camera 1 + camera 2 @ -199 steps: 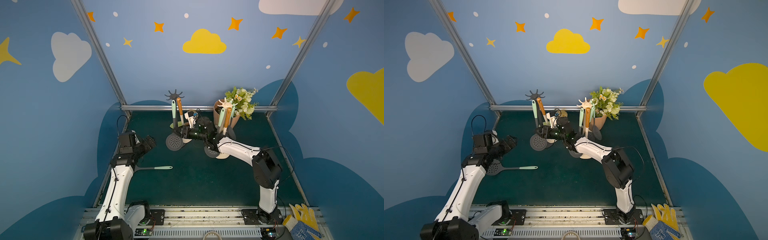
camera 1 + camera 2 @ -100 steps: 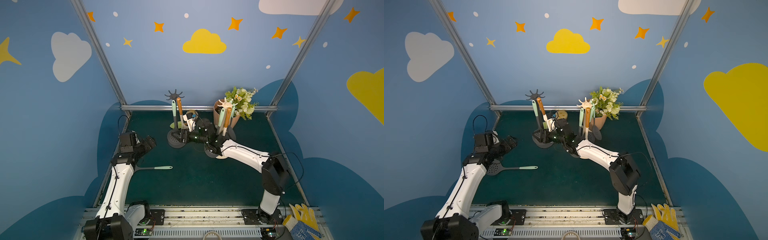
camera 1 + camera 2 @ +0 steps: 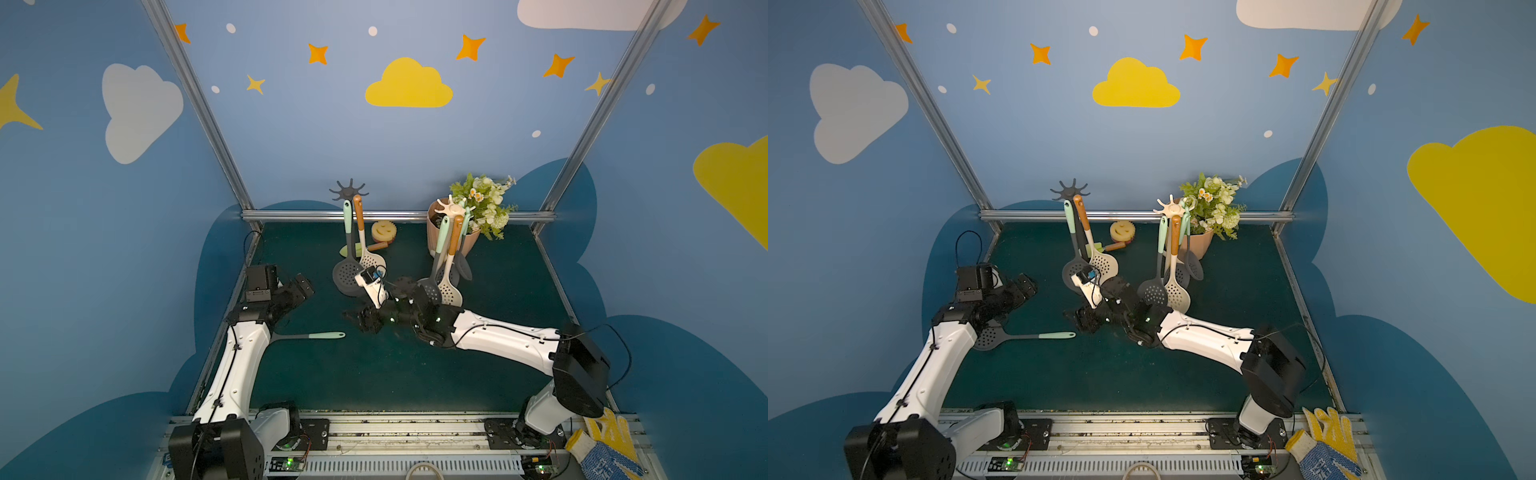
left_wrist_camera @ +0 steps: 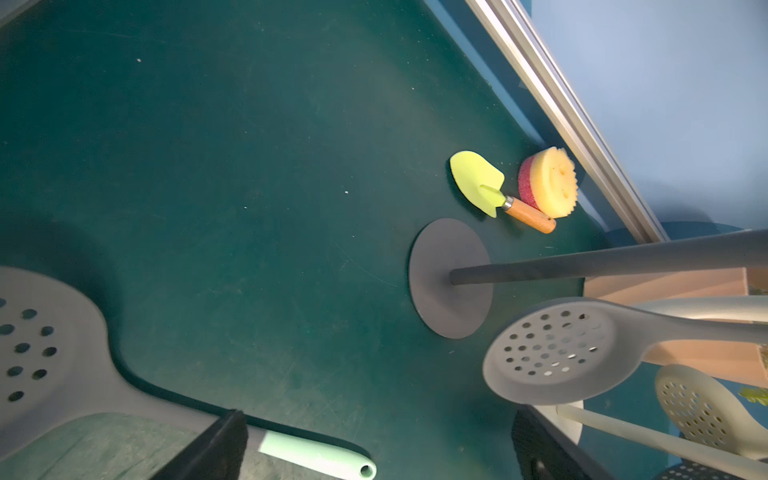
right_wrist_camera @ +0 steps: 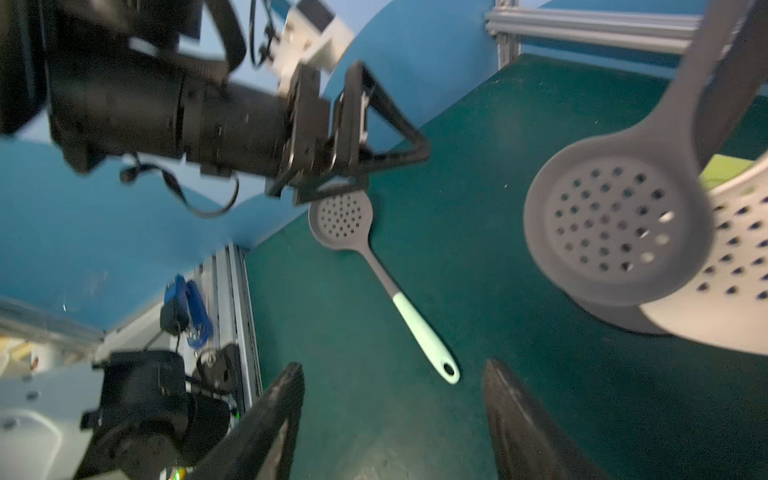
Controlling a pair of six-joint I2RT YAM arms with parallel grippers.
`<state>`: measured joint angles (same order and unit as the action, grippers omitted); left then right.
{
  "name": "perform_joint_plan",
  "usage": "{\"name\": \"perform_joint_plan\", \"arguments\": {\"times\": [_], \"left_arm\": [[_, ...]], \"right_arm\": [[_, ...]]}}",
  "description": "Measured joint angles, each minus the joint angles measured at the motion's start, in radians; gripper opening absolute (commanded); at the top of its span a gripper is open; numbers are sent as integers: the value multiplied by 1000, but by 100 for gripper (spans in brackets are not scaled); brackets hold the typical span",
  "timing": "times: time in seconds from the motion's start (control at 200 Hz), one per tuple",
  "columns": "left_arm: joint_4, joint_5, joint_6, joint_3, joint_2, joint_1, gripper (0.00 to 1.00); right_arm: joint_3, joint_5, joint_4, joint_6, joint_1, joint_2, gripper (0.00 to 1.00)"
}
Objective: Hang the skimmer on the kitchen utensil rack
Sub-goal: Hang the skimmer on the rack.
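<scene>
Pickup step I reckon: right hand (image 5: pixel 393 365) half-open and empty (left hand (image 3: pixel 303 287) wide open, empty too), next needs the skimmer (image 3: pixel 320 335) lying near the rack (image 3: pixel 350 192).

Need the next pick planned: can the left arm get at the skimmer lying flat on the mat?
Probably yes: the skimmer lies right below the open left hand, with nothing on top of it.

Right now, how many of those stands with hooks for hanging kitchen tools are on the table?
2. The dark rack stands at the back middle, skimmers hanging from it; the cream rack stands to its right, by the flower pot. No others appear hidden.
</scene>
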<state>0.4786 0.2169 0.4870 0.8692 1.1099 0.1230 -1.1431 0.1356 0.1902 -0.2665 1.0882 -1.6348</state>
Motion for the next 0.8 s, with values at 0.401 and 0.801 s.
{"name": "perform_joint_plan", "arguments": {"times": [0.401,0.801], "left_arm": [[40,-55,14,8,28,0,100],[32,8,25,13,35,6,100]], "right_arm": [[77,40,-7,279,103,-114,65],[-138,92,-99,476,104,-336,63]]}}
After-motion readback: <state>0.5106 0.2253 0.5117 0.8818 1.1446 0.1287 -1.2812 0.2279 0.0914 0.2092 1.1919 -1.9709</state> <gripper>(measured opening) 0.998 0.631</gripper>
